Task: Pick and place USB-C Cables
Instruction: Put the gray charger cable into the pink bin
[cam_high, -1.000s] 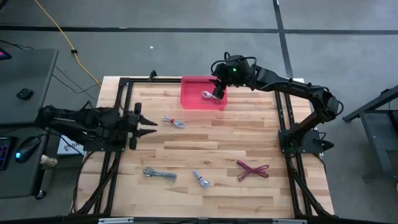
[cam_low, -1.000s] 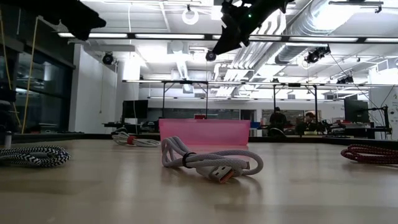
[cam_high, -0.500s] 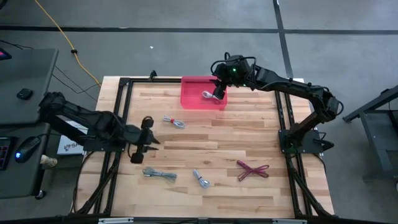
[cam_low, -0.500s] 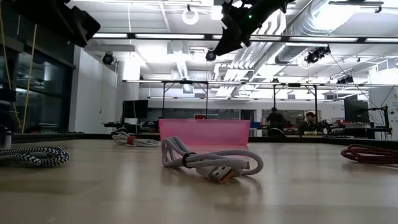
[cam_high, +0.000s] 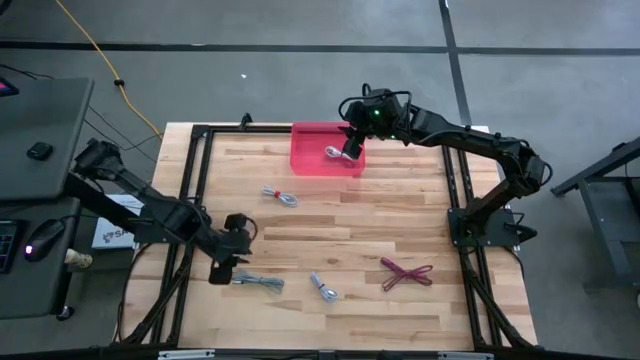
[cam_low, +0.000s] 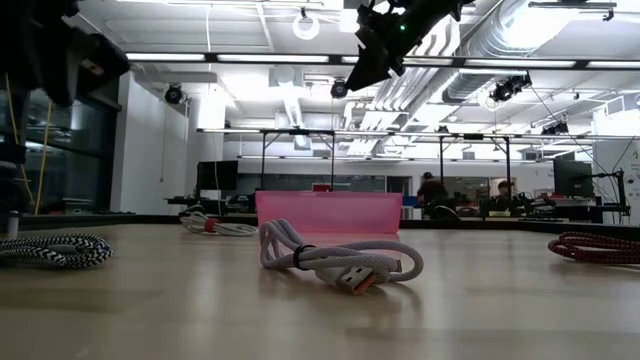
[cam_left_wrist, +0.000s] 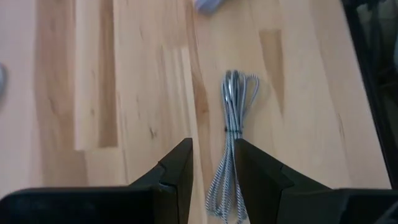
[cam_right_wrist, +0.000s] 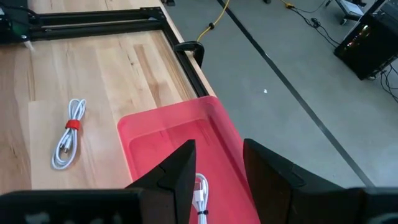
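Note:
Five coiled cable bundles show. A white one (cam_high: 335, 153) lies in the pink bin (cam_high: 310, 160). On the table lie a white one with a red tie (cam_high: 281, 196), a grey braided one (cam_high: 257, 282), a silver one (cam_high: 323, 288) and a dark red one (cam_high: 405, 272). My left gripper (cam_high: 232, 252) is open and points down, above the braided bundle's left end (cam_left_wrist: 231, 143). My right gripper (cam_high: 350, 148) is open and hangs over the bin, above the white bundle (cam_right_wrist: 200, 193); the low view shows it high up (cam_low: 365, 60).
The pink bin (cam_low: 328, 212) stands at the table's far edge, near the middle. A black metal frame (cam_high: 200, 132) runs round the table top. A yellow cord (cam_high: 100, 60) lies on the floor beyond the far left corner. People sit in the room behind the table.
My left gripper has swung from the table's left edge toward the near edge and a little to the right, tipping from level to pointing down, and now stands over the braided bundle. The cables lie as before.

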